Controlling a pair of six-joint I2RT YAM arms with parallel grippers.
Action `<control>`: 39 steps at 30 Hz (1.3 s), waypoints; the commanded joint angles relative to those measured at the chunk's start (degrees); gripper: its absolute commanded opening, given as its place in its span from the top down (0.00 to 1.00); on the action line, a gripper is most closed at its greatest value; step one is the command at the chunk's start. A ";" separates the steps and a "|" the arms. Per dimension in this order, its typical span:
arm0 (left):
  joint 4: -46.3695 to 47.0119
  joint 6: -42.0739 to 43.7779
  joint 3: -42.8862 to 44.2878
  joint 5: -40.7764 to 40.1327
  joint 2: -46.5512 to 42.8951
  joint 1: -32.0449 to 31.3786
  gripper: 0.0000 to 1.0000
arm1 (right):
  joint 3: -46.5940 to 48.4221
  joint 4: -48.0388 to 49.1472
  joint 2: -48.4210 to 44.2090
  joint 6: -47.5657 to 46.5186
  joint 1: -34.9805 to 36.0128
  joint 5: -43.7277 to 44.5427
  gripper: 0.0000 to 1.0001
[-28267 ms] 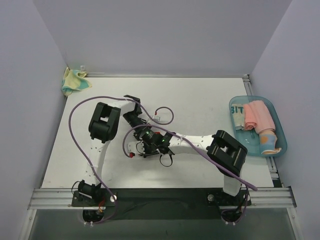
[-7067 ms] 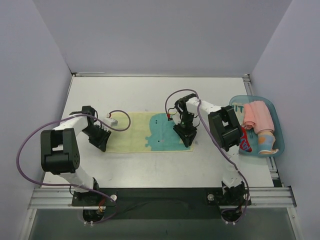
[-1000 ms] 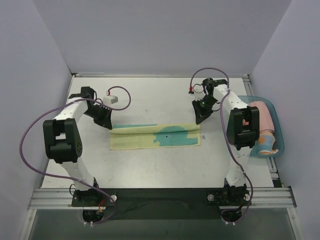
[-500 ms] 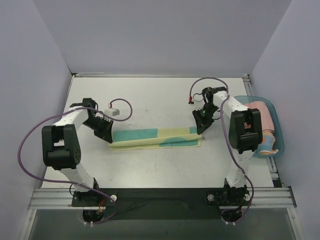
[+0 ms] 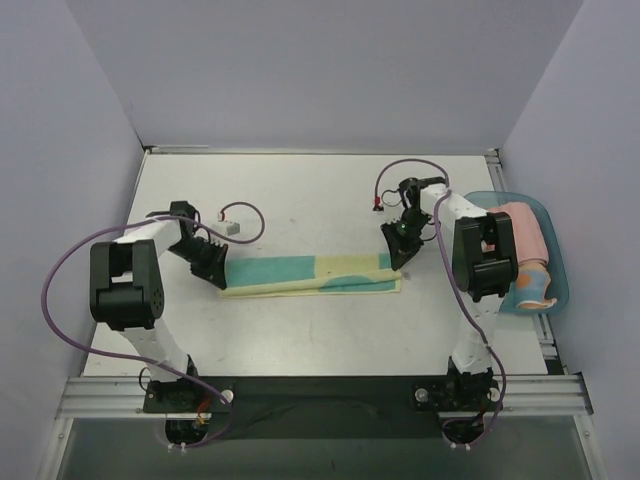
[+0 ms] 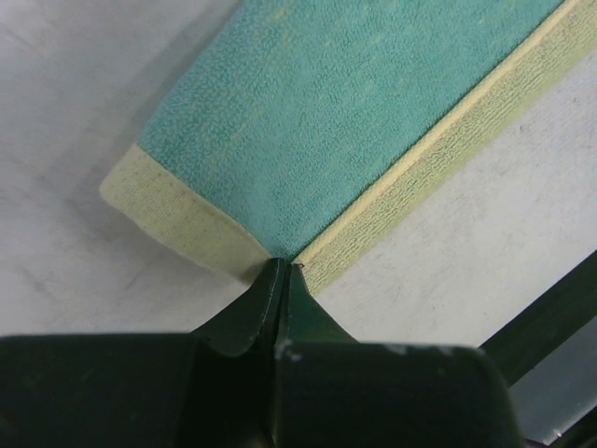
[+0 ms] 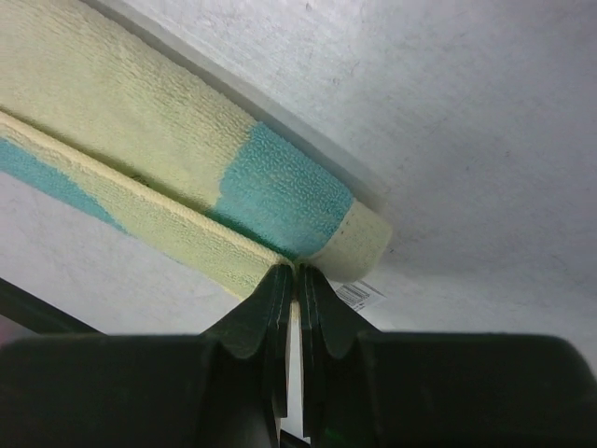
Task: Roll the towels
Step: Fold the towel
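Clamped on folded towel (image 5: 310,272): left claw (image 6: 280,271) at its left corner, right claw (image 7: 297,273) at its right, beside tag (image 7: 359,296), print unreadable.

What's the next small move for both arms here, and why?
Probably move both held corners toward the back of the table, still gripped, to spread the towel open. Left gripper and right gripper each pinch an end corner of the towel, whose fold already lies as a narrow strip.
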 commanded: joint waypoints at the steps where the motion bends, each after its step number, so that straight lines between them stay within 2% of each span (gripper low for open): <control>1: 3.12 0.18 5.86 -1.09 -0.46 0.20 1.00 | 4.95 -2.64 -2.04 -0.11 -0.76 1.80 1.00; 7: 0.83 -1.67 17.55 -0.30 -0.72 0.90 1.00 | 17.06 -4.75 -1.70 0.51 -1.64 2.06 1.00; 10: 0.47 -2.55 21.77 0.58 -0.72 1.08 1.00 | 21.12 -5.63 -0.99 0.42 -2.08 2.06 1.00; 13: 0.39 -2.46 22.58 1.11 -1.77 1.17 1.00 | 21.31 -5.90 -1.16 0.25 -2.35 1.45 1.00; 20: 2.58 -1.76 17.84 2.87 -5.81 1.78 1.00 | 18.24 -5.37 -3.63 -0.37 -2.70 -0.75 1.00; 27: 3.11 -0.18 13.01 1.99 -5.56 1.78 1.00 | 15.95 -5.28 -2.75 -0.99 -2.61 -1.01 1.00; 39: 6.80 1.67 2.63 0.23 -3.36 1.61 1.00 | 3.83 -1.42 -1.96 -1.95 -1.56 0.04 1.00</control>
